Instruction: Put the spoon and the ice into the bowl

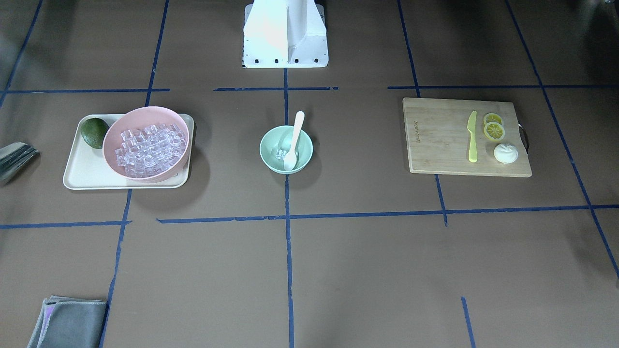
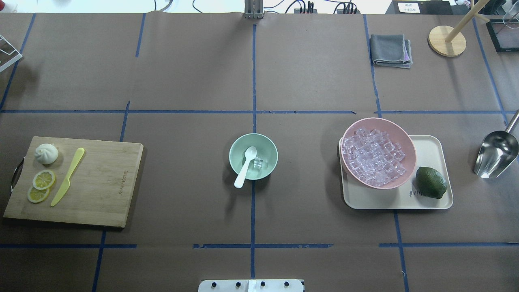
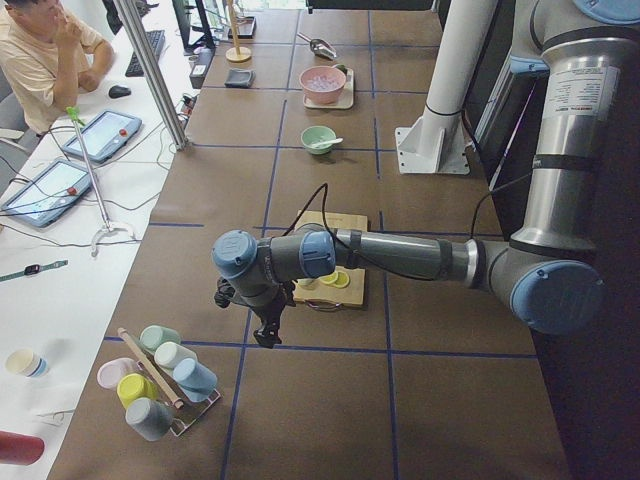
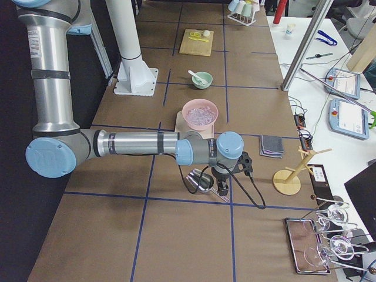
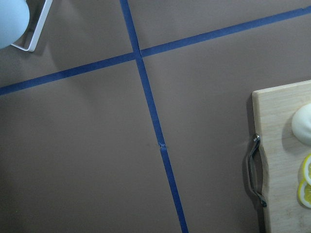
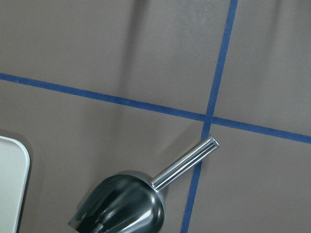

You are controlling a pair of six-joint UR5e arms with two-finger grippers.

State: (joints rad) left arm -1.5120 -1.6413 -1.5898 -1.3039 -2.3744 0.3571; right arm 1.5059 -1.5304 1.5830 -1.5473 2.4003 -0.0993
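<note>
The mint-green bowl [image 2: 271, 153] stands at the table's middle and also shows in the front view [image 1: 271, 145]. The white spoon [image 2: 245, 168] lies in it, scoop down, handle over the rim toward the robot. A few clear ice cubes [image 2: 258, 164] lie in the bowl beside the scoop. Several more ice cubes [image 2: 373, 156] fill the pink bowl [image 2: 407, 142]. My left gripper [image 3: 266, 328] hangs beyond the cutting board's end. My right gripper [image 4: 225, 187] hangs over the metal scoop [image 4: 198, 179]. Both show only in side views, and both are wide open.
The pink bowl sits on a cream tray [image 2: 429, 202] with an avocado [image 2: 430, 182]. A wooden cutting board [image 2: 105, 182] at the left holds a yellow-green knife [image 2: 67, 177], lemon slices and a bun. A grey cloth [image 2: 390, 49] and a wooden stand [image 2: 447, 40] are at the far right.
</note>
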